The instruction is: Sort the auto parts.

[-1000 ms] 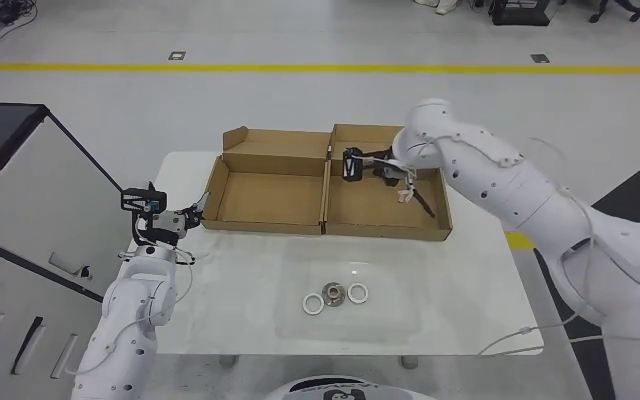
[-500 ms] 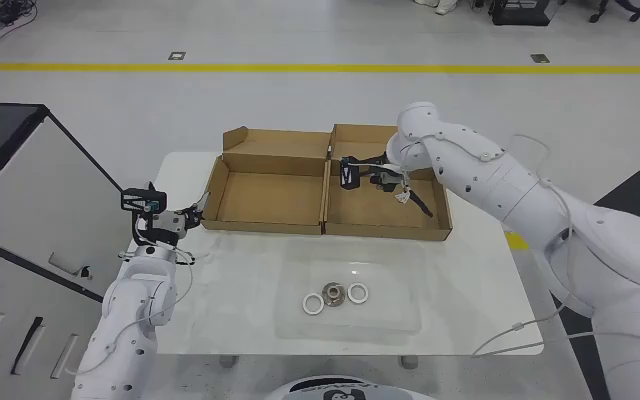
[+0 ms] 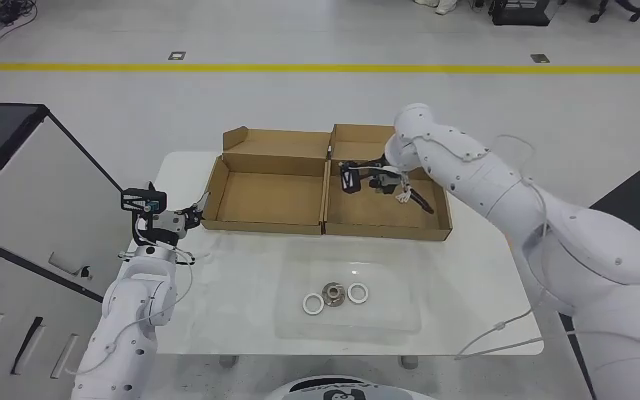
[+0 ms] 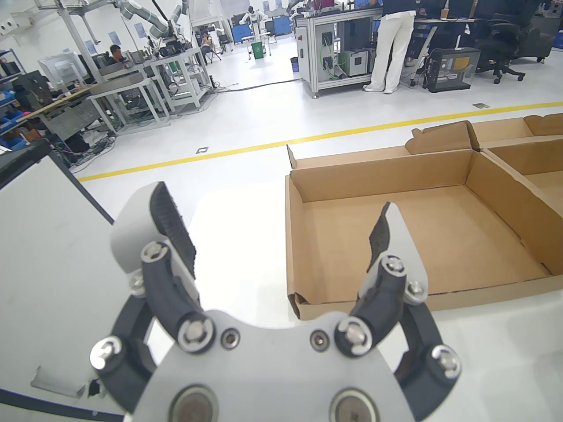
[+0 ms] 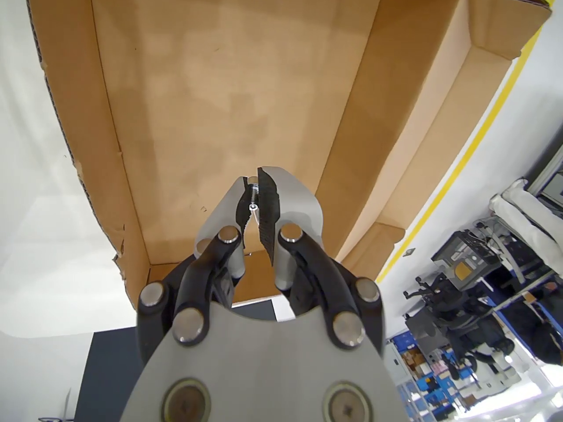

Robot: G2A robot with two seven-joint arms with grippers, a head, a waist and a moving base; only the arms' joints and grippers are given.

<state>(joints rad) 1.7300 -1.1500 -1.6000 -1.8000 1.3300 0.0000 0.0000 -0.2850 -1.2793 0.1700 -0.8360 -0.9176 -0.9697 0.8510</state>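
Hovering over box (image 5: 220, 89), right gripper (image 5: 254, 180) pinching probable spring (image 5: 254, 198).

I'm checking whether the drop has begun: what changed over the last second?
The right claw, shut on a small spring, moved down a little over the right box. Nothing was let go. The left claw stayed open beside the left box. The two rings and the metal part stayed in the tray.
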